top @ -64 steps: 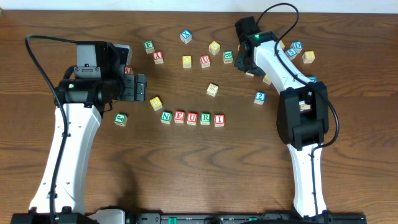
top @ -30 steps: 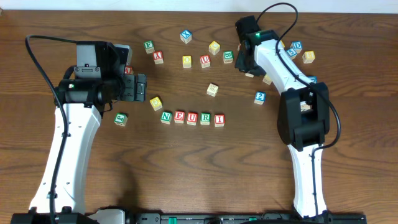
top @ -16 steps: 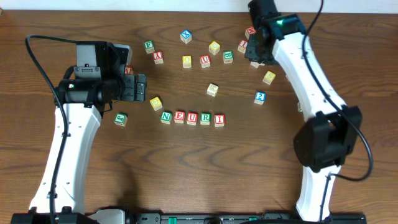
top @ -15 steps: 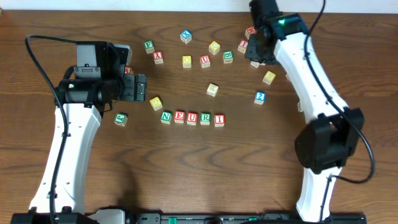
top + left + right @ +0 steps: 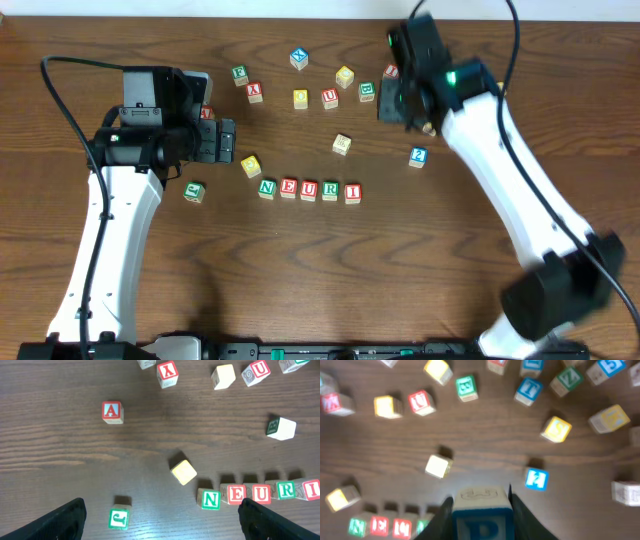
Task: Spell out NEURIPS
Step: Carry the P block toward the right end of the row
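The right gripper [image 5: 482, 510] clamps the blue P cube [image 5: 482, 527] between its 2 fingers above the table [image 5: 300, 270], well apart from the N-E-U-R-I row [image 5: 309, 189]. The left gripper [image 5: 162, 522] hangs wide open and empty, near the row's N end.

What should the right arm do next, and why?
Probably carry the blue-lettered cube, clamped in the right gripper, down to the table spot just past the red I. The row reads NEURI and ends there. The held letter is blurred but is likely P.
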Robot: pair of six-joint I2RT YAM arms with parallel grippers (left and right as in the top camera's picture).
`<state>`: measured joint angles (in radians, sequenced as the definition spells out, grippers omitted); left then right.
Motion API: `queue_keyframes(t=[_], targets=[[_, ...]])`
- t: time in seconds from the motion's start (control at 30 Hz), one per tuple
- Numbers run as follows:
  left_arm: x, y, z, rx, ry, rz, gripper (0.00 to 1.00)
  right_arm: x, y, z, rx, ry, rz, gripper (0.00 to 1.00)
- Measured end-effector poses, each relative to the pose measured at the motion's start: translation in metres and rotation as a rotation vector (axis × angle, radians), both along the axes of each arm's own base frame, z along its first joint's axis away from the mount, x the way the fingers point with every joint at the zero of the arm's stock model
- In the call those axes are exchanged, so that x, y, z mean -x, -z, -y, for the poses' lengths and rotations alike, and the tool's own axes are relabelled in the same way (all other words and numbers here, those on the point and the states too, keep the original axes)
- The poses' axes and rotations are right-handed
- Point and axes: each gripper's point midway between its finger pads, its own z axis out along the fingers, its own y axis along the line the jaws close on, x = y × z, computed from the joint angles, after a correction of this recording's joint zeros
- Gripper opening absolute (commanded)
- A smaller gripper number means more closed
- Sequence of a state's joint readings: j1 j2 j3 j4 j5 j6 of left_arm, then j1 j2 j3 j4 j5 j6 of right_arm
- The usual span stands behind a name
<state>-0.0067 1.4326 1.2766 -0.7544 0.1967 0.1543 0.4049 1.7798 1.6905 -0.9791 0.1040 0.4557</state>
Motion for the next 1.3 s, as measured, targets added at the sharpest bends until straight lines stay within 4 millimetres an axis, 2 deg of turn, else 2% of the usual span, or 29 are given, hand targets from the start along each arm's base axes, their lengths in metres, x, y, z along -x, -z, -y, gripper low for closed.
queue_keyframes(t=[0.1, 0.3, 0.47, 0.6, 0.8, 0.97, 1.1, 1.2, 1.3], targets=[[0.000, 0.000, 0.000, 0.001, 0.000, 0.000, 0.96, 0.024, 0.008, 0.004, -0.049, -0.012, 0.036, 0.16], [0.000, 0.000, 0.000, 0.000, 0.000, 0.000, 0.96, 0.081, 0.047, 0.020, -0.100, 0.012, 0.024, 0.16], [0.000, 0.000, 0.000, 0.000, 0.000, 0.000, 0.96, 0.101, 0.082, 0.017, -0.112, 0.026, -0.013, 0.17], [0.000, 0.000, 0.000, 0.000, 0.000, 0.000, 0.96, 0.105, 0.096, 0.009, -0.128, 0.023, -0.013, 0.21], [0.000, 0.000, 0.000, 0.000, 0.000, 0.000, 0.96, 0.099, 0.109, 0.004, -0.130, 0.028, -0.023, 0.23], [0.000, 0.000, 0.000, 0.000, 0.000, 0.000, 0.96, 0.093, 0.139, 0.001, -0.102, 0.037, -0.073, 0.23], [0.000, 0.000, 0.000, 0.000, 0.000, 0.000, 0.96, 0.101, 0.165, 0.005, -0.057, 0.041, -0.157, 0.22], [0.000, 0.000, 0.000, 0.000, 0.000, 0.000, 0.96, 0.101, 0.164, 0.005, -0.028, 0.025, -0.196, 0.22], [0.000, 0.000, 0.000, 0.000, 0.000, 0.000, 0.96, 0.091, 0.152, -0.001, -0.022, 0.004, -0.186, 0.22]])
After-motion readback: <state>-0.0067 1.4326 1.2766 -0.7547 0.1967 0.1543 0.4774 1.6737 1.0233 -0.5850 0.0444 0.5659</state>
